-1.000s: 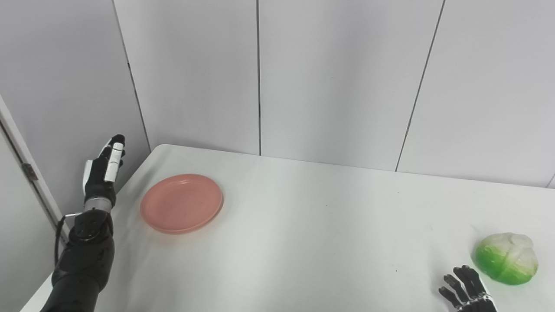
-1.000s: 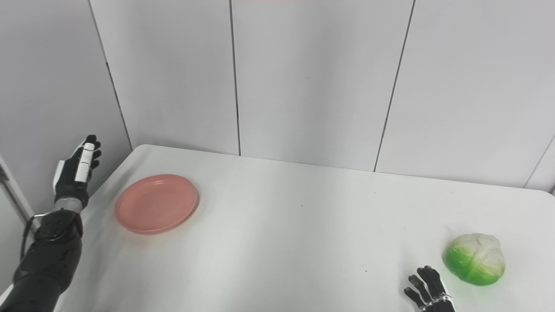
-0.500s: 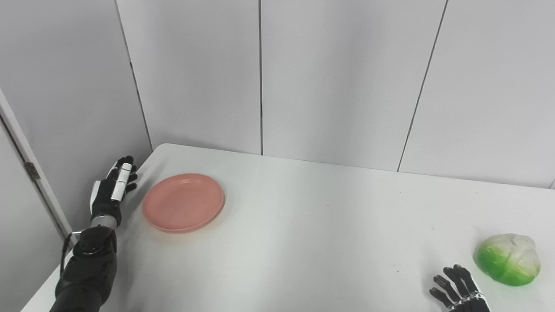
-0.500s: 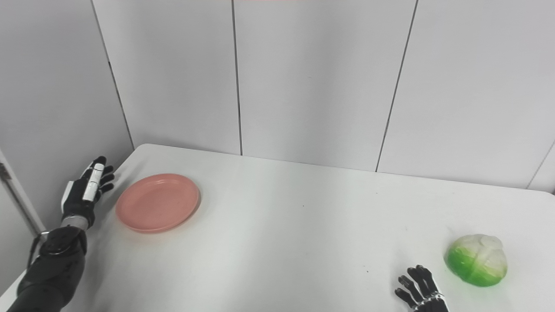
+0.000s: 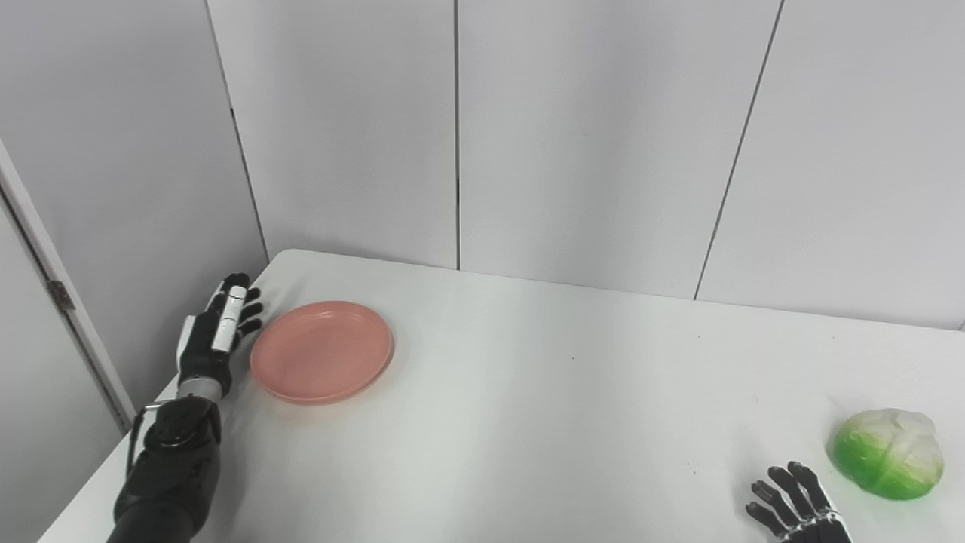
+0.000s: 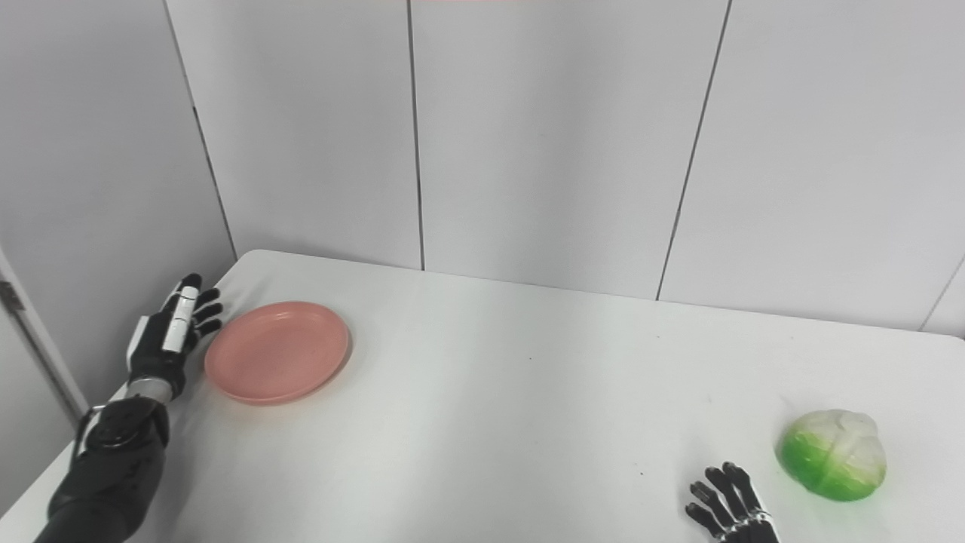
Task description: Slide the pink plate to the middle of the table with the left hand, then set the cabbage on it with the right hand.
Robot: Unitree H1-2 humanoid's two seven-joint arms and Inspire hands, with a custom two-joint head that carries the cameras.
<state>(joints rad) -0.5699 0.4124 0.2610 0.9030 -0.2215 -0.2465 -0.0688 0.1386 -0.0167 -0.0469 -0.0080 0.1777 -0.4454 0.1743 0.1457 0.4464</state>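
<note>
You see only the spread fingers and part of the back of the right hand (image 6: 730,498); the bottom edge cuts off the rest. You cannot tell whether the left hand (image 5: 215,339) touches the pink plate (image 5: 322,351).

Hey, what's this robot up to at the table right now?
The left hand, fingers spread and holding nothing, is beside the left rim of the pink plate, which sits near the table's far left corner, not yet slid to the middle. The cabbage lies at the right edge, untouched. The right hand waits open just in front of it.
</note>
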